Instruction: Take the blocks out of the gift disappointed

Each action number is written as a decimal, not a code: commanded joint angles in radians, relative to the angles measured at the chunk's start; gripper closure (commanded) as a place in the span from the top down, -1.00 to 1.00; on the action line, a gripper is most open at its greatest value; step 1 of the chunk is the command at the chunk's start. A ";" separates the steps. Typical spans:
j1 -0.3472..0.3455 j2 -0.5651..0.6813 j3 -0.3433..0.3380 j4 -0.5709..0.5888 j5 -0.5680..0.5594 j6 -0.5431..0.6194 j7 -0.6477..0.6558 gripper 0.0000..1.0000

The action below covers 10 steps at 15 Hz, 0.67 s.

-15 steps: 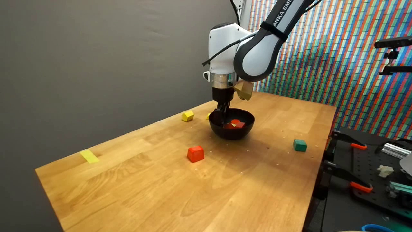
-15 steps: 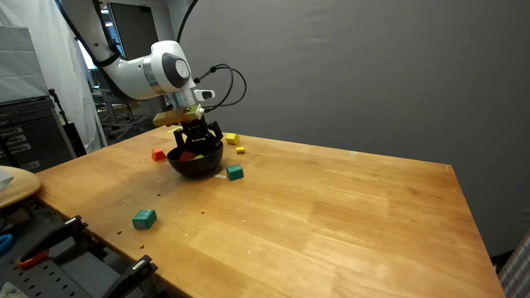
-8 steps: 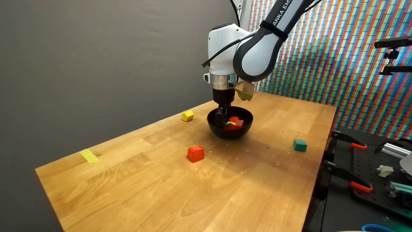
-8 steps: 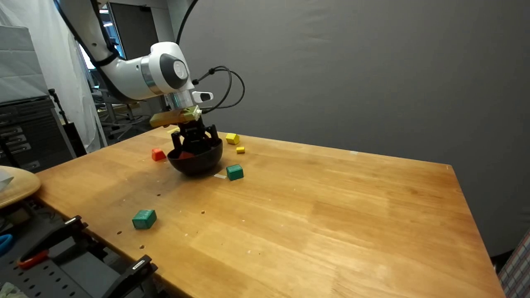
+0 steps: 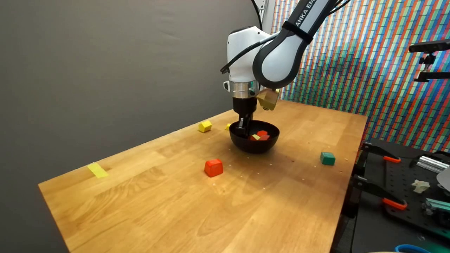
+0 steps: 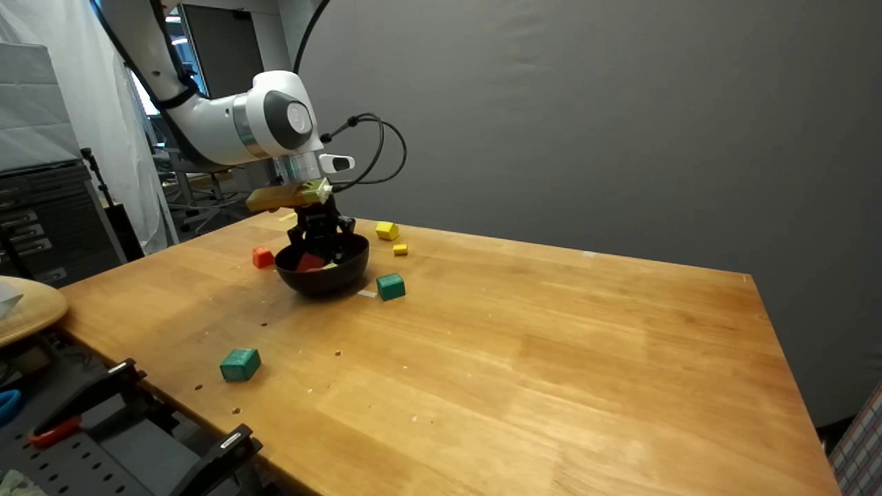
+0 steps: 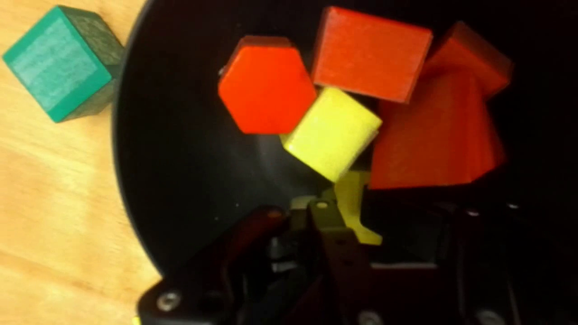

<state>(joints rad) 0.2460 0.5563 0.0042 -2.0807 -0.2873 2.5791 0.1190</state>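
Note:
A round black bowl (image 5: 254, 146), the task's gift disappointed, stands on the table. In the wrist view several blocks lie inside it: an orange-red hexagonal block (image 7: 270, 92), red blocks (image 7: 372, 54), a yellow block (image 7: 333, 133) and a second yellow piece partly covered by one finger. My gripper (image 5: 242, 130) points down into the bowl near its wall. Its jaws have narrowed, but the wrist view is too dark to show whether they hold anything. Outside stand a red block (image 5: 213, 167), yellow blocks (image 6: 387, 231) and green blocks (image 6: 391, 286).
One green block (image 6: 240, 365) sits near the table edge, and another green block (image 7: 56, 63) is close beside the bowl. A flat yellow tape strip (image 5: 97, 170) is stuck to the wooden table (image 5: 197, 211). Clamps (image 5: 381, 191) grip a black side platform.
The jaws have drawn closer together and the gripper has sunk slightly. The bowl tilted a little half a second ago and is level again now, slightly shifted. Its blocks have shifted with it.

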 commanded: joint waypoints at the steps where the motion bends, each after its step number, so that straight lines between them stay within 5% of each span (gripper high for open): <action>1: -0.028 0.002 0.025 0.007 0.053 -0.013 -0.015 -0.86; 8: -0.077 -0.126 0.080 -0.026 0.196 0.039 -0.023 -0.73; 9: -0.069 -0.135 0.073 -0.025 0.185 0.039 -0.017 -0.24; 10: -0.067 -0.141 0.072 -0.023 0.183 0.036 -0.014 -0.20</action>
<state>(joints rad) 0.1799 0.4640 0.0725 -2.0772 -0.1191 2.5960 0.1057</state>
